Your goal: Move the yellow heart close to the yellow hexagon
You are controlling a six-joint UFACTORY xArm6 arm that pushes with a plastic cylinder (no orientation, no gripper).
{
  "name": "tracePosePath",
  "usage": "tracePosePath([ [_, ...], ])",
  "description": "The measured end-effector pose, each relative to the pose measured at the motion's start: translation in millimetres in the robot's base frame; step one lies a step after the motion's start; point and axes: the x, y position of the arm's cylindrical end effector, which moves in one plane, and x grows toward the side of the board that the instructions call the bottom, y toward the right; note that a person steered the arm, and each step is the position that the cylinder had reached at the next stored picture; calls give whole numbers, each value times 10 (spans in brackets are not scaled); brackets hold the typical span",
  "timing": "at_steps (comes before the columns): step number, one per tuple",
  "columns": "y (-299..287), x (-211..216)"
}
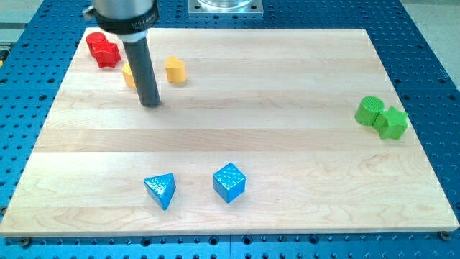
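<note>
A yellow block [175,70], which looks like the heart, stands near the view's top left on the wooden board [259,108]. A second yellow block [129,74], probably the hexagon, is half hidden behind my rod just to the left of it. My tip [151,105] rests on the board just below and between the two yellow blocks. It is closer to the left one, and I cannot tell whether it touches it.
A red round block [95,42] and a red star-like block [108,55] sit at the top left corner. A green round block [369,110] and a green star-like block [393,122] touch at the right. A blue triangle [160,191] and a blue cube [229,182] lie near the bottom.
</note>
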Motion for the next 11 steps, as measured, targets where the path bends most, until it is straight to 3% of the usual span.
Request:
tracePosePath([
  [2,-469,-721],
  [3,-472,-588],
  [4,-103,-147],
  [5,486,-107],
  [7,301,-815],
  [9,529,-1068],
  [11,-267,-1025],
])
